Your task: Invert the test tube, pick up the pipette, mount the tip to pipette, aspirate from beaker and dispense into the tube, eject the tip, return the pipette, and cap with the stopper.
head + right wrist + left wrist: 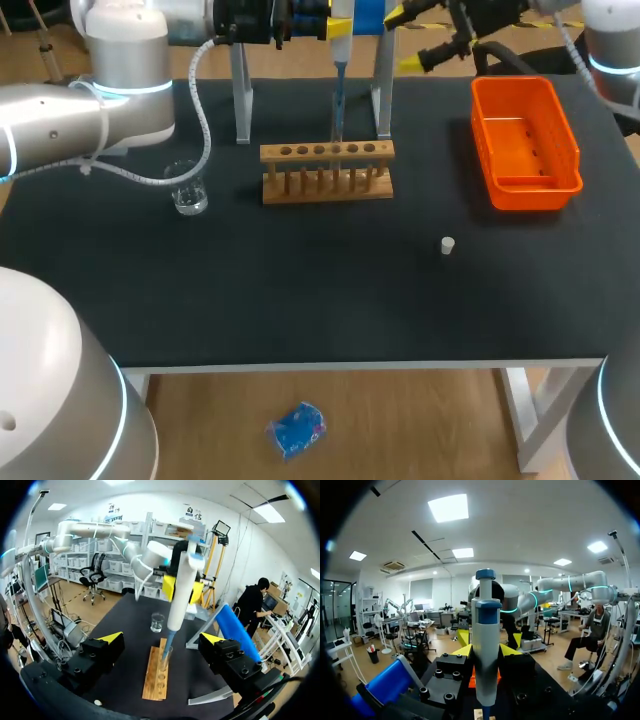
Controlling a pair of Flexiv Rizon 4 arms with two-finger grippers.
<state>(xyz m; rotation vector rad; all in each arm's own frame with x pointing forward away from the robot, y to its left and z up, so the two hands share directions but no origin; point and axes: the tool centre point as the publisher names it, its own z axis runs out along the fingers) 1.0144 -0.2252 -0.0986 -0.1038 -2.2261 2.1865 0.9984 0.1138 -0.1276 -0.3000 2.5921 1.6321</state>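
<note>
So going left to right: the beaker [189, 190] sits on the left of the bench [300, 290], well apart from the action. The left pincer [485, 652] is clamped on the pipette [486, 630], one yellow finger on each side of the body, holding it upright over the middle. The tip [167, 642] is mounted and pokes down into the tube [165, 666], which stands in the wooden rack [327, 185]. My guess is this is the dispense step. To do it well I'd hold the pipette plumb with the tip inside the tube mouth and off the glass. Then push the liquid out slowly so nothing splashes, and lift straight up so the tip doesn't catch the rim and drag the rack. I can't tell how much liquid is in the tube. Further right the little white stopper [448, 245] lies alone on the bench, not yet used. The right pincer [161, 639] hangs at the back right with its fingers wide apart and nothing in them. The orange basket [530, 185] is on the far right, likely where the tip goes.
</note>
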